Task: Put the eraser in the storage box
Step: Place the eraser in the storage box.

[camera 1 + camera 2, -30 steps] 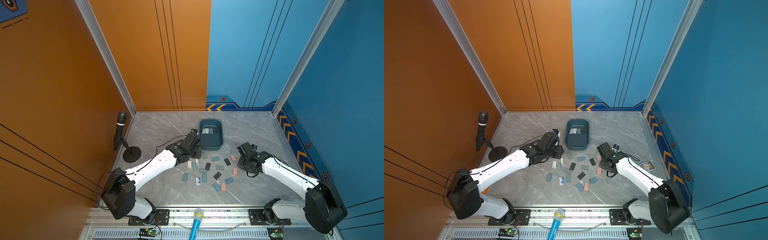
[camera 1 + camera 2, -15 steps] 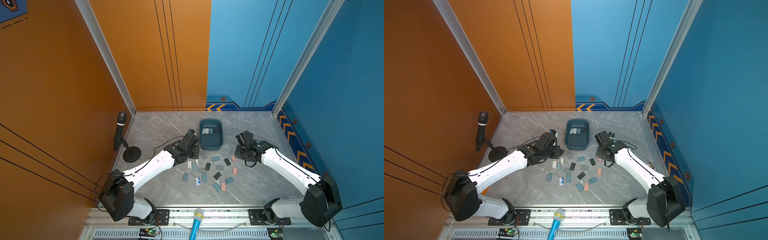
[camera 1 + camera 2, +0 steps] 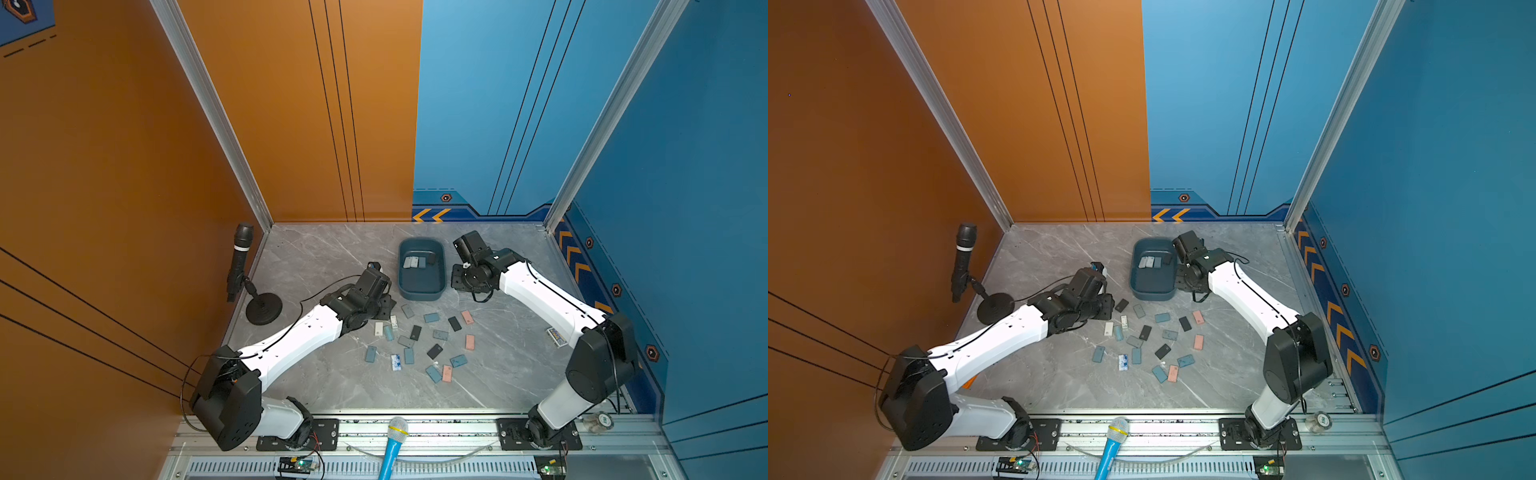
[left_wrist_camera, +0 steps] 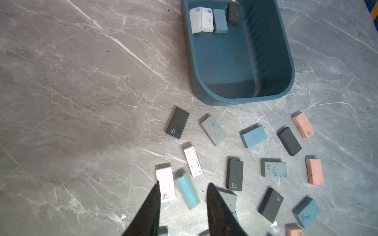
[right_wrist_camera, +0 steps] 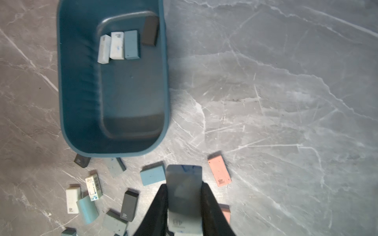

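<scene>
DONE: four erasers (image 4: pixel 212 19) are lying inside the storage box (image 3: pixel 419 296) | NOW: my right gripper (image 5: pixel 184 187) is clamping a grey eraser (image 5: pixel 184 176) just beside the box | my left gripper (image 4: pixel 184 183) is hovering, fingers narrowly parted, empty | LEFT: many loose erasers (image 4: pixel 253 135) are lying near the box

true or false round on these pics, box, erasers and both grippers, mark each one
1. The storage box is empty. False: four erasers lie at one end of it.
2. The right gripper is shut on a grey eraser. True.
3. The left gripper is shut on an eraser. False: its jaws stand apart with nothing between them.
4. Loose erasers lie on the table outside the box. True.
</scene>
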Tool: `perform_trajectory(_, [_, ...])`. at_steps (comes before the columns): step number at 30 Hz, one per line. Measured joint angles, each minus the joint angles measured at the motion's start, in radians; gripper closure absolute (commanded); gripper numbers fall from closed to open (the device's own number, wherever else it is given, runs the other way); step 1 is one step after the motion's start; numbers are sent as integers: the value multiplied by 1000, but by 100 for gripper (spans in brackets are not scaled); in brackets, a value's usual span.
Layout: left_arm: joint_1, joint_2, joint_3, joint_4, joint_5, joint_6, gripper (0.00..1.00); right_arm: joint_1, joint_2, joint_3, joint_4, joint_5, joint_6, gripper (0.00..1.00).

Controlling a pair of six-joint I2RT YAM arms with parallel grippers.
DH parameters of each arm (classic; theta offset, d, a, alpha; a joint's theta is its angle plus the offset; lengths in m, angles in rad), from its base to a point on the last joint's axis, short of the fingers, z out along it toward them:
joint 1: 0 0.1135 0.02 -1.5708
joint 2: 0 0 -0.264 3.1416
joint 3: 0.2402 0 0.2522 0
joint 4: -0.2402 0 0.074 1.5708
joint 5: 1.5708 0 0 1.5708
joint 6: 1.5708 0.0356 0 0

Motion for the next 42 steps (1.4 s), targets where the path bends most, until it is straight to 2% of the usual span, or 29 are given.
perform_trajectory(14, [43,-101,-36,-63,-31,-22,60,23,469,508,-69,-116,-89,74])
perform_trajectory(23, [55,-179,-87,-104,-52,-67,60,30,732,761,-118,-184,-105,74])
perform_trajectory(32, [64,-237,-136,-138,-73,-105,60,47,851,870,-130,-228,-104,73])
perform_trajectory(42, [67,-250,-167,-155,-76,-138,60,50,893,897,-134,-248,-103,70])
